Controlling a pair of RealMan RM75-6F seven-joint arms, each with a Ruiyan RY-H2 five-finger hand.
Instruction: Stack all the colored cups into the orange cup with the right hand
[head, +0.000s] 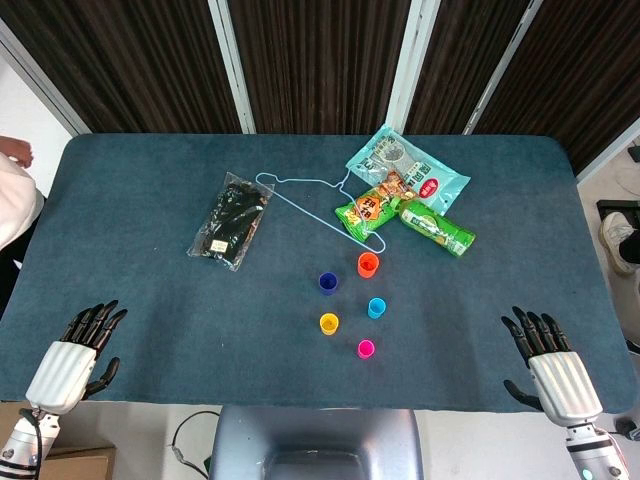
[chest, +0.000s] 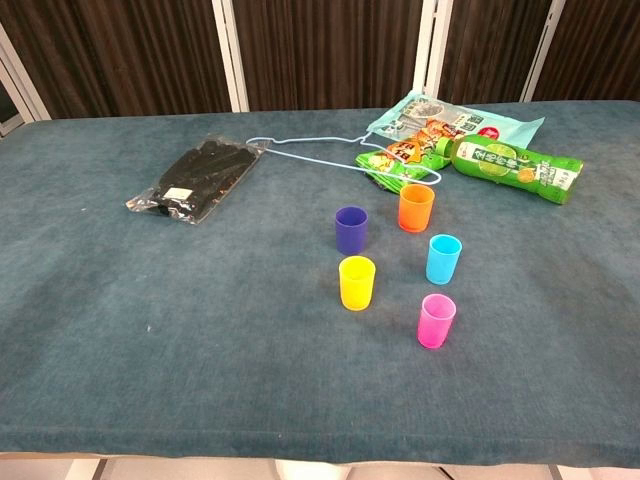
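Five small cups stand upright on the blue table, apart from one another. The orange cup is farthest back. To its left is the dark blue cup. The light blue cup, the yellow cup and the pink cup stand nearer me. My right hand hovers open above the front right edge, far from the cups. My left hand hovers open above the front left edge. Neither hand shows in the chest view.
Behind the cups lie snack packets, a green bottle on its side and a light blue wire hanger. A bag of black items lies at the back left. A person's arm shows at the left edge.
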